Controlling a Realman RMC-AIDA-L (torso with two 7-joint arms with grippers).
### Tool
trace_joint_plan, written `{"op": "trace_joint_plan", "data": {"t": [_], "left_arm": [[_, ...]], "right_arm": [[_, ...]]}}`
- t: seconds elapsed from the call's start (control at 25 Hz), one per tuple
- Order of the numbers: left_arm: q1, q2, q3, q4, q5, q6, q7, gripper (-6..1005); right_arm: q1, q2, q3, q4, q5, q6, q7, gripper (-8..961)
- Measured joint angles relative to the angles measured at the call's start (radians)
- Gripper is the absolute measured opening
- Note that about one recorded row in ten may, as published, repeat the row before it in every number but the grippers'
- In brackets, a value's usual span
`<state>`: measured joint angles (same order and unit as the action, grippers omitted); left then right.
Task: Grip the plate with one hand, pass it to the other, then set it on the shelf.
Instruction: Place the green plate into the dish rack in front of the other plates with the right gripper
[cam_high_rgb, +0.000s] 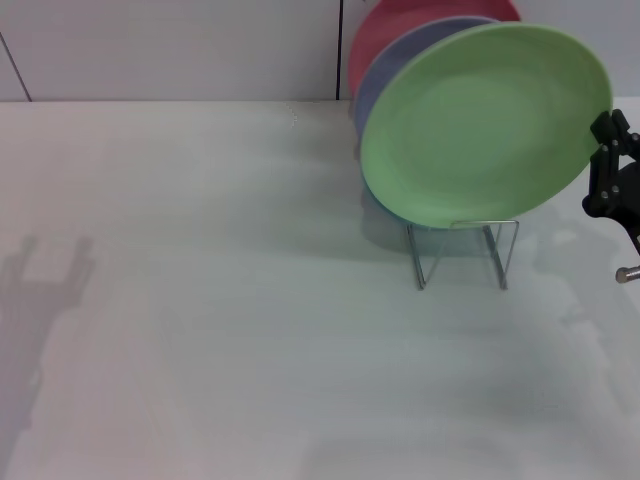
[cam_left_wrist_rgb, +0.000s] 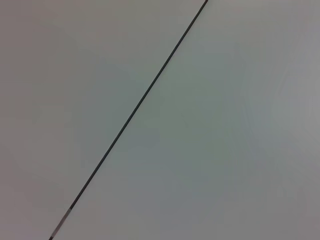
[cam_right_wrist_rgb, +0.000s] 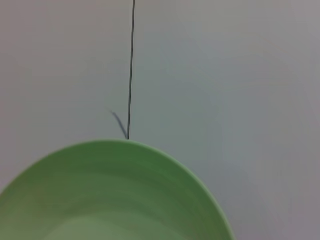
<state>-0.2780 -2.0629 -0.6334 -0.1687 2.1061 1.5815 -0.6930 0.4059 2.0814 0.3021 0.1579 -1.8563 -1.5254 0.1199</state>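
Observation:
The light-green plate (cam_high_rgb: 480, 120) stands tilted on edge at the front of the silver wire shelf (cam_high_rgb: 462, 255), at the table's back right. My right gripper (cam_high_rgb: 607, 140) reaches in from the right edge and its black fingers hold the plate's right rim. The right wrist view shows that plate (cam_right_wrist_rgb: 110, 195) close up, filling the lower part, with a pale wall and a dark seam behind it. My left gripper is out of every view; the left wrist view holds only a pale surface crossed by a thin dark line.
A lavender plate (cam_high_rgb: 395, 65) and a red plate (cam_high_rgb: 400, 20) stand in the shelf behind the green one. A white table (cam_high_rgb: 200, 300) spreads to the left and front, with an arm's shadow (cam_high_rgb: 45, 280) at its left. The wall rises just behind the shelf.

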Motion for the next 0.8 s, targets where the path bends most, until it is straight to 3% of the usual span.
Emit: {"op": "trace_joint_plan", "data": {"t": [0.8], "left_arm": [[-0.006,0.0,-0.008,0.0,0.0,0.005,-0.004,833]], "right_arm": [[-0.013,0.0,-0.012,0.002,0.0,0.025,-0.004,73]]}}
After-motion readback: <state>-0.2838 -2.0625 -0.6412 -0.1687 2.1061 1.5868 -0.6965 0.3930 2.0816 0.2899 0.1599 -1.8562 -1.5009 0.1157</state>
